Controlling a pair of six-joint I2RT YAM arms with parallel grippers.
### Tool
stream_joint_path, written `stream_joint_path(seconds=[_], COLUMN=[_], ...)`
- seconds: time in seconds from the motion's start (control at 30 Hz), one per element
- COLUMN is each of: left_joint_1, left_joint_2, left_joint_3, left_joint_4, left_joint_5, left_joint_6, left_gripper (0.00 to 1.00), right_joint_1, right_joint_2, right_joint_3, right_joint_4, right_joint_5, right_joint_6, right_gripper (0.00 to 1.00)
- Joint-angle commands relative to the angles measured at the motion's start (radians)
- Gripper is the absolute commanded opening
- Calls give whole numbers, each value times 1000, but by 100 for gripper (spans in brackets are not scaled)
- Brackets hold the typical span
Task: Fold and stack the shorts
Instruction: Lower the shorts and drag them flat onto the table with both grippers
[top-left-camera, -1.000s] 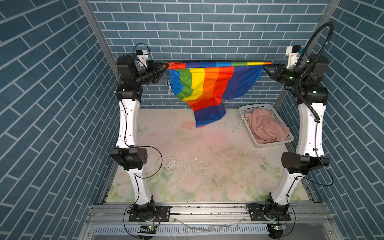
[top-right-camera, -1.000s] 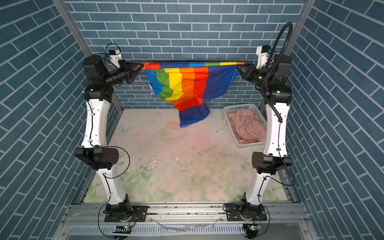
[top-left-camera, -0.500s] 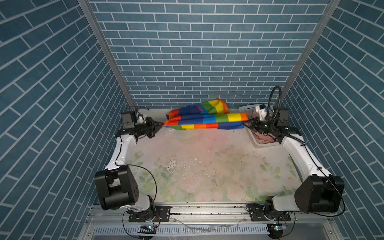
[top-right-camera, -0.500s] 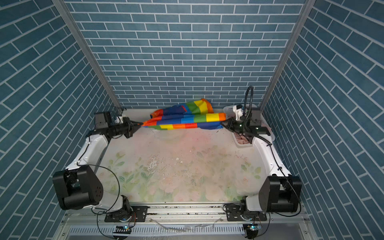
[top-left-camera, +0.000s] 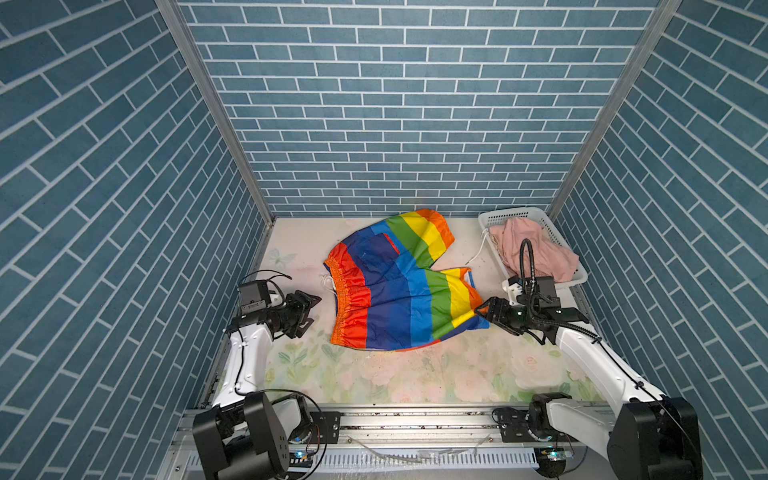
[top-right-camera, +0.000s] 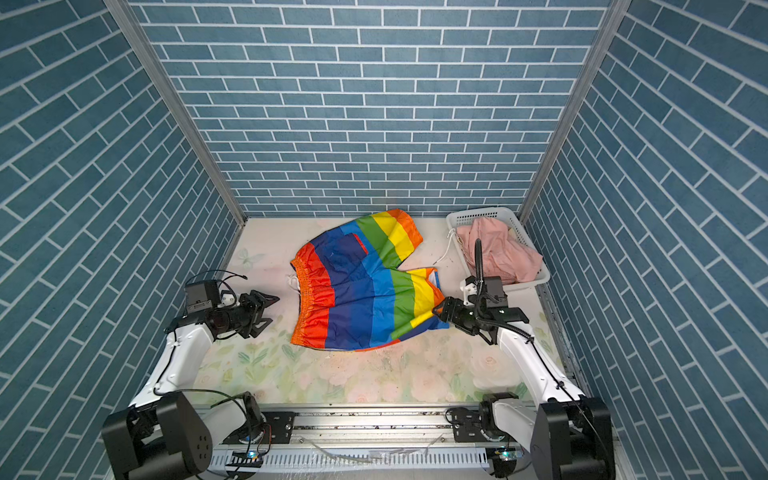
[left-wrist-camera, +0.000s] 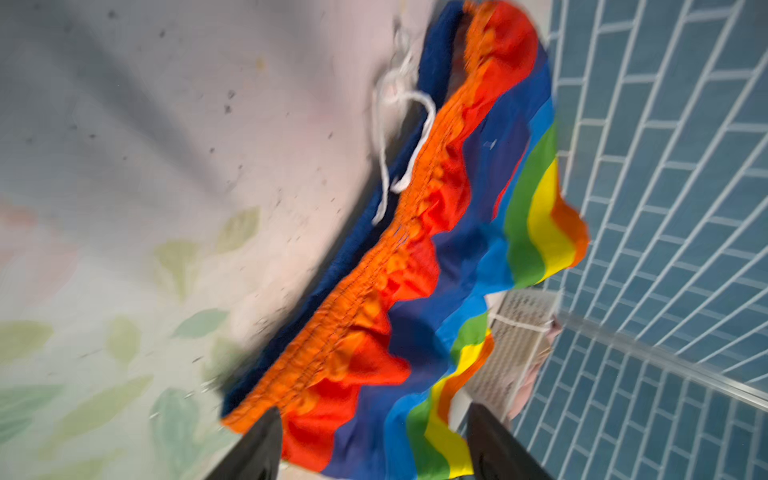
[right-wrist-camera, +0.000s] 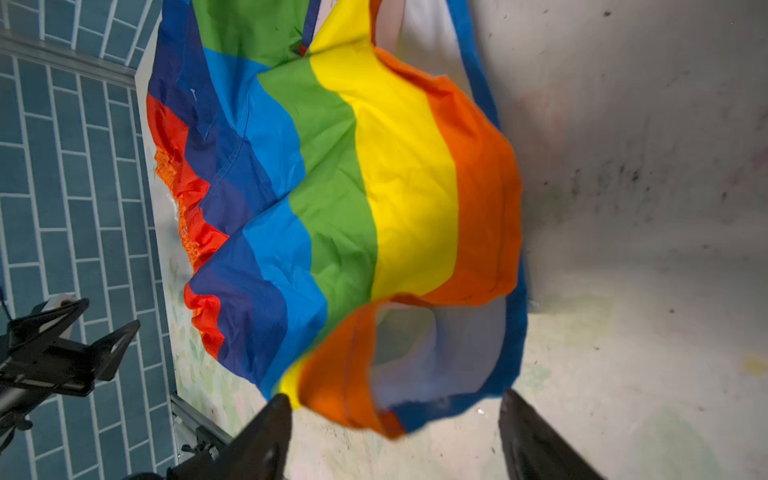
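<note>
The rainbow-striped shorts (top-left-camera: 399, 291) (top-right-camera: 365, 299) lie spread flat mid-table, gathered orange waistband to the left and legs to the right. My left gripper (top-left-camera: 311, 309) (top-right-camera: 272, 308) stands open a short way left of the waistband, touching nothing. In the left wrist view the waistband (left-wrist-camera: 374, 286) lies ahead of the wide-apart fingers. My right gripper (top-left-camera: 482, 313) (top-right-camera: 438, 311) is open at the near leg's hem. In the right wrist view that orange and blue hem (right-wrist-camera: 399, 399) hangs loose between the spread fingertips. Pink shorts (top-left-camera: 536, 253) (top-right-camera: 498, 253) are heaped in the basket.
A white perforated basket (top-left-camera: 515, 212) (top-right-camera: 482, 214) stands at the back right corner, close behind my right arm, with a white cord (top-left-camera: 478, 253) trailing over its left side onto the table. Blue brick walls close in the left, right and back. The floral table (top-left-camera: 415, 374) stretches in front of the shorts.
Both arms came down from holding the rainbow shorts stretched high in the air. The shorts now lie flat, both grippers have opened and let go, and the left one has drawn back.
</note>
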Motion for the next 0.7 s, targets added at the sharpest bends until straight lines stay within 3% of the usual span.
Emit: stream_joint_path(seconds=[0.0, 0.03, 0.07, 0.17, 0.3, 0.47, 0.67], left_joint_1=[2, 0, -7, -63, -219, -361, -408], left_joint_2=[-77, -89, -92, -28, 159, 469, 747], left_joint_3=[17, 17, 16, 95, 247, 522, 763], left_joint_4=[-32, 10, 56, 140, 228, 210, 154], left_joint_5=[-90, -96, -107, -160, -224, -223, -210], left_joint_6=[35, 6, -28, -59, -49, -34, -18], left_gripper=[87, 97, 100, 100, 100, 100, 99], right_joint_1=[5, 4, 5, 5, 5, 4, 6], right_joint_2=[-43, -39, -25, 84, 394, 786, 1155], right_joint_3=[152, 206, 279, 432, 633, 964, 1422], right_joint_4=[-124, -160, -186, -167, -37, 79, -36], right_joint_5=[1, 4, 16, 93, 113, 25, -72], right_joint_6=[-77, -91, -104, -103, -97, -119, -235], right_gripper=[99, 99, 99, 99, 99, 99, 99])
